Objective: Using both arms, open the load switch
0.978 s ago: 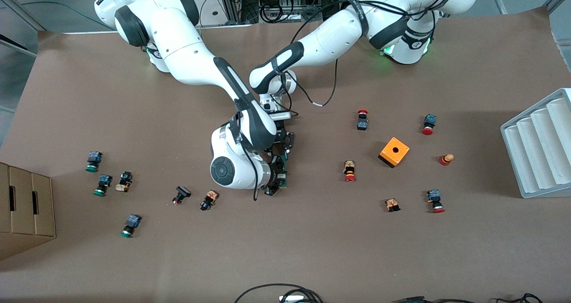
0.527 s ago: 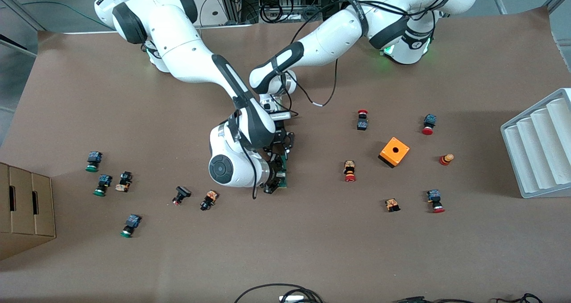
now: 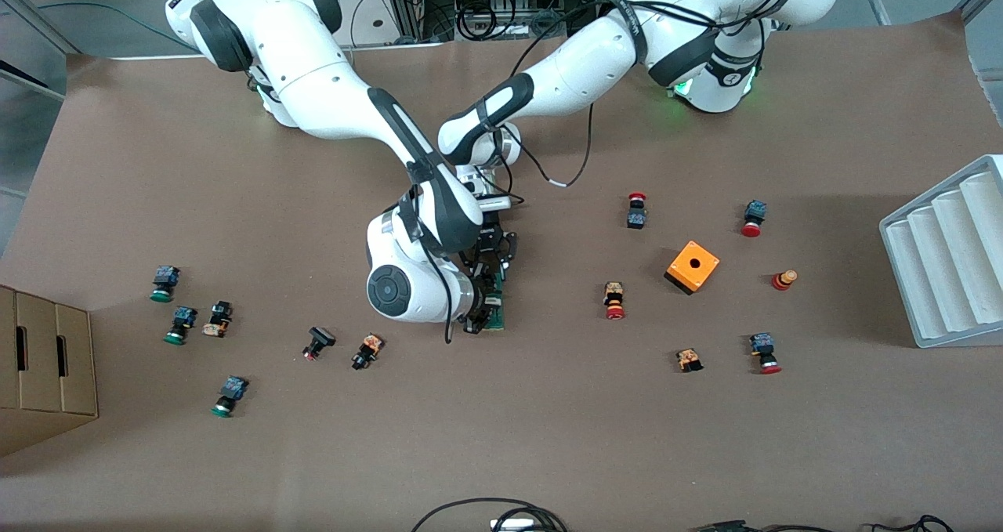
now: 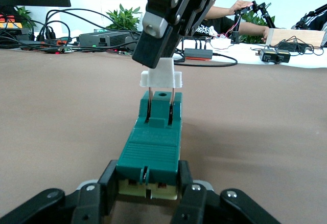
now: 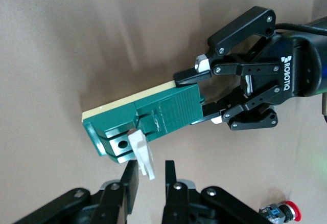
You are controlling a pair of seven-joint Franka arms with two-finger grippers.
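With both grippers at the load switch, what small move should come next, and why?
Probably the right gripper should close on the white tab and pull it a little farther off the load switch, while the left gripper stays clamped on the other end. In the left wrist view the tab's two pins are already partly drawn out of the green body.

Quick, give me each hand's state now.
Left hand: shut on the load switch.
Right hand: partly open around the switch's white tab.

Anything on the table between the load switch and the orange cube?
One red-capped push button lies between the load switch and the orange cube; otherwise bare table, per the front view.
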